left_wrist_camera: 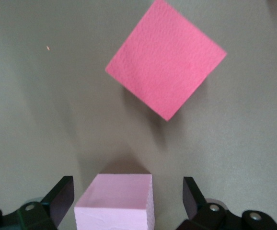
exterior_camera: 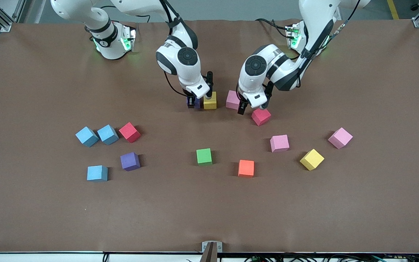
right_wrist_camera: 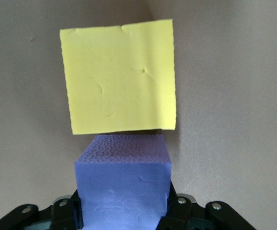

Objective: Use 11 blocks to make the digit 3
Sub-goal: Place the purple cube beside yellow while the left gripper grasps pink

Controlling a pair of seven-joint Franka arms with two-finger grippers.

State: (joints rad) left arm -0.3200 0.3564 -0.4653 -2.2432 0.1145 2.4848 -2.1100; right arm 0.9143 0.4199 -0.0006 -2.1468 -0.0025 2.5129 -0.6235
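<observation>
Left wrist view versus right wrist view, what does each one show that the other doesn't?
Only the left wrist view shows a pale pink block between the open left claw fingers, untouched, with a red block lying apart from it. Only the right wrist view shows the right claw shut on a purple block beside a yellow block. Both show the brown table.

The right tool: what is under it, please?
Under the right tool is a purple block, clamped and close beside the yellow block. Whether it rests on the table is covered.
</observation>
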